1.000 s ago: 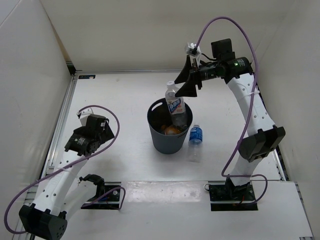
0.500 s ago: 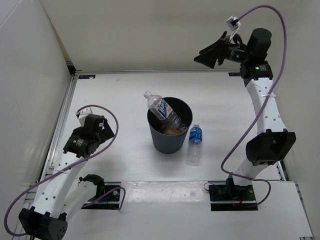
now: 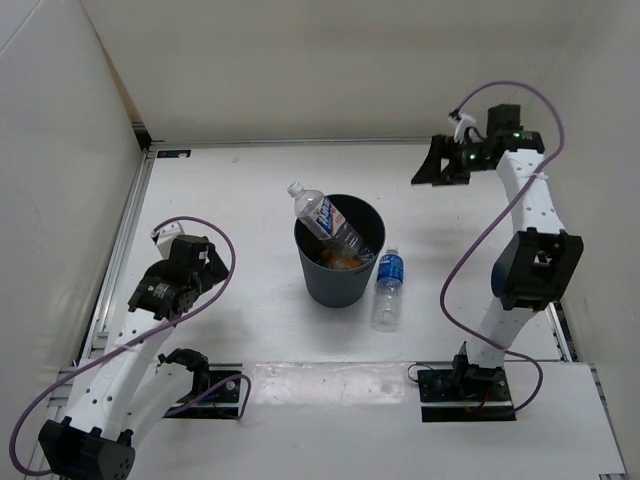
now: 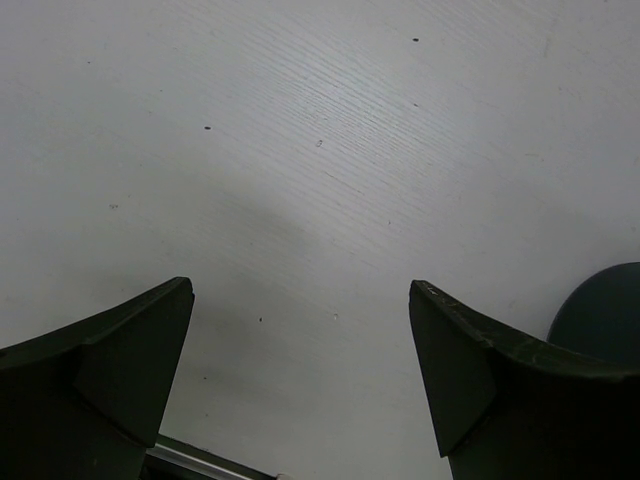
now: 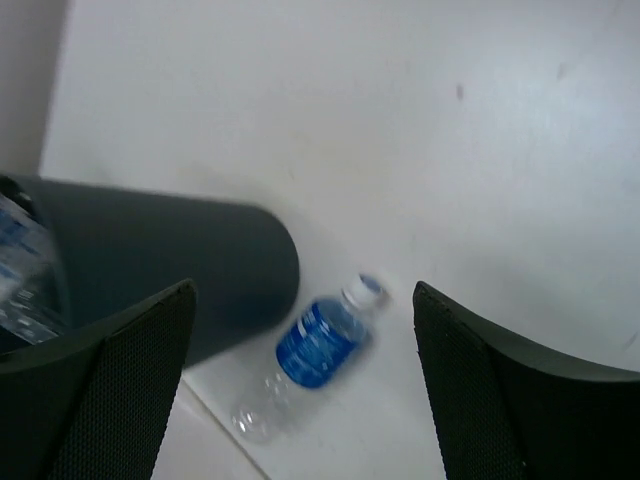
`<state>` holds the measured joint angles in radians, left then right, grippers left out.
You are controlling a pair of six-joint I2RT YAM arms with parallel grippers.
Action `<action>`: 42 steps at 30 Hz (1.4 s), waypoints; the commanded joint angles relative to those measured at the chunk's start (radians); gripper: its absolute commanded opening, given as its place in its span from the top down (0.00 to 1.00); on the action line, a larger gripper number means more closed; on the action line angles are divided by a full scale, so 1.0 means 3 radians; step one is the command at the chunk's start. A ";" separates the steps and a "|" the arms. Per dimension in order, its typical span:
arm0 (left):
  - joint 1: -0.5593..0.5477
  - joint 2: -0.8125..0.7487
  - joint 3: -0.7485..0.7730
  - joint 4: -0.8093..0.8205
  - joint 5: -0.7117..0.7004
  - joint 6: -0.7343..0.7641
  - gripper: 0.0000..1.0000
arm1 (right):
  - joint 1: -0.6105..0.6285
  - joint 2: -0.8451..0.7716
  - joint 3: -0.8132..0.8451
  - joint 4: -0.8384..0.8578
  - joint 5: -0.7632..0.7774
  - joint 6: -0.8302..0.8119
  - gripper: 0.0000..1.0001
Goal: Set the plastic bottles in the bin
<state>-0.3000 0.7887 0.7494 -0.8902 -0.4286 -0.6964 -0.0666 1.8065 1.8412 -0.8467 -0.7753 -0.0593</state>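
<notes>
Looking down from the top camera, the bin (image 3: pixel 335 290) stands mid-table. The white-and-blue bottle (image 3: pixel 325 218) leans inside it, its cap poking over the rim at 10 o'clock. The orange bottle (image 3: pixel 343 262) lies at the bottom. The blue-labelled bottle (image 3: pixel 389 285) lies on the table (image 3: pixel 240 200) just beside the bin at 4 o'clock. The left gripper (image 3: pixel 200 265) sits at 9 o'clock and the right gripper (image 3: pixel 432 165) at 2 o'clock, both well apart from the bin.

From the left wrist, the left gripper (image 4: pixel 300 288) gapes wide over bare table, holding nothing, and the bin (image 4: pixel 605 300) edges in at 4 o'clock.

From the right wrist, the right gripper (image 5: pixel 305 288) is spread wide and empty. The bin (image 5: pixel 150 240) lies at 9 o'clock and the blue-labelled bottle (image 5: pixel 315 345) at 6 o'clock.
</notes>
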 commanded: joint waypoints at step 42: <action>0.0018 -0.0323 -0.0074 -0.0316 -0.0111 0.0266 0.01 | 0.0825 0.0130 -0.1622 -0.1115 0.1132 -0.0278 0.10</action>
<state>-0.2901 0.6804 0.7288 -1.0195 -0.4522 -0.6296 0.1787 1.8225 1.3754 -1.1763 -0.4473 -0.1680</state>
